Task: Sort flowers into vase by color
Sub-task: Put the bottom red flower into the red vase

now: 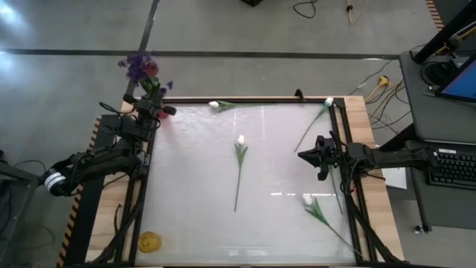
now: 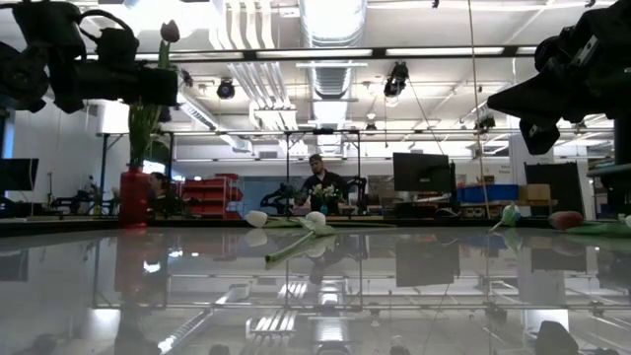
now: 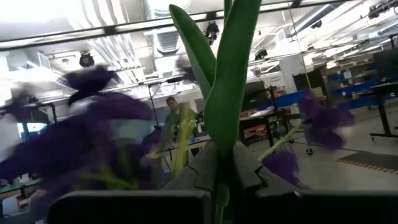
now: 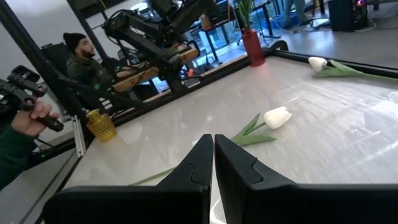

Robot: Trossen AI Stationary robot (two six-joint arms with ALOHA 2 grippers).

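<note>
A red vase (image 2: 133, 197) stands at the table's far left corner. Purple blossoms (image 1: 137, 65) and a dark red tulip (image 2: 170, 32) rise above it. My left gripper (image 2: 173, 87) is above the vase, shut on a green stem. White tulips lie flat on the table: one in the middle (image 1: 241, 139), one at the far edge (image 1: 214, 105), one at the far right (image 1: 328, 102) and one at the near right (image 1: 308, 199). My right gripper (image 1: 301, 155) hangs shut above the table's right side, touching nothing. My left gripper pinches a broad green leaf and stem (image 3: 221, 146) between its two fingers, which come roughly level from the table's left. The stem stands upright through the hold, the dark red tulip above the fingers and the green below running down toward the red vase.
A small yellow vase (image 1: 149, 241) stands at the near left corner. A dark frame (image 1: 338, 149) borders the table. A person (image 4: 81, 59) sits beyond the table's left side, and a hand holds a controller (image 4: 28, 115). Open tabletop lies between the tulips.
</note>
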